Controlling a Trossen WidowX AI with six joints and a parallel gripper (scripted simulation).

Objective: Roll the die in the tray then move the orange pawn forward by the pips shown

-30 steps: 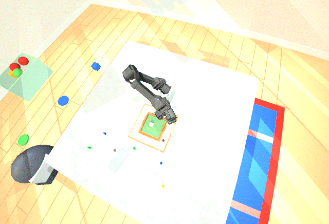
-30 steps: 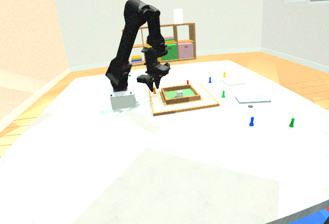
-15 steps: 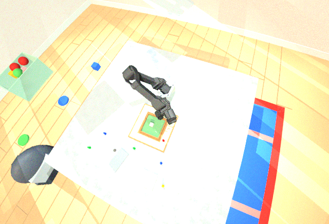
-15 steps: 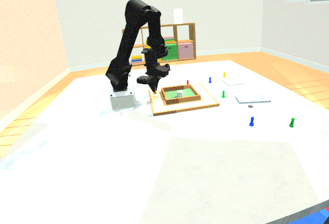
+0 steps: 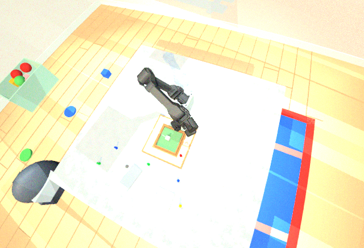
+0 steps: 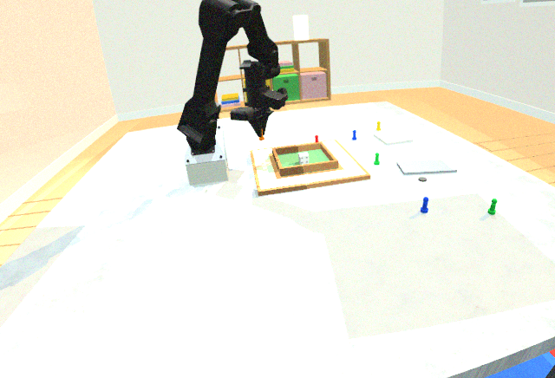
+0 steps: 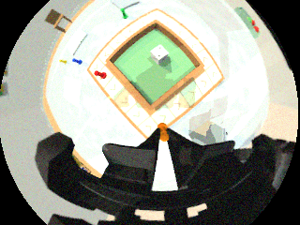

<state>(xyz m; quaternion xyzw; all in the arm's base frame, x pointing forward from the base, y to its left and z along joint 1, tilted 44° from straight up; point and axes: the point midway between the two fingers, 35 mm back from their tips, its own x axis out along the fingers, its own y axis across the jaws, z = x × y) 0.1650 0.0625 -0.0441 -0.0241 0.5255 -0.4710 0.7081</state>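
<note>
Now my gripper (image 6: pixel 261 135) (image 7: pixel 163 130) pinched the orange pawn (image 6: pixel 261 138) (image 7: pixel 163 131), the die (image 5: pixel 167 137) (image 6: pixel 303 157) (image 7: pixel 159 53) lying beyond it, so counted forward travel came next.
</note>
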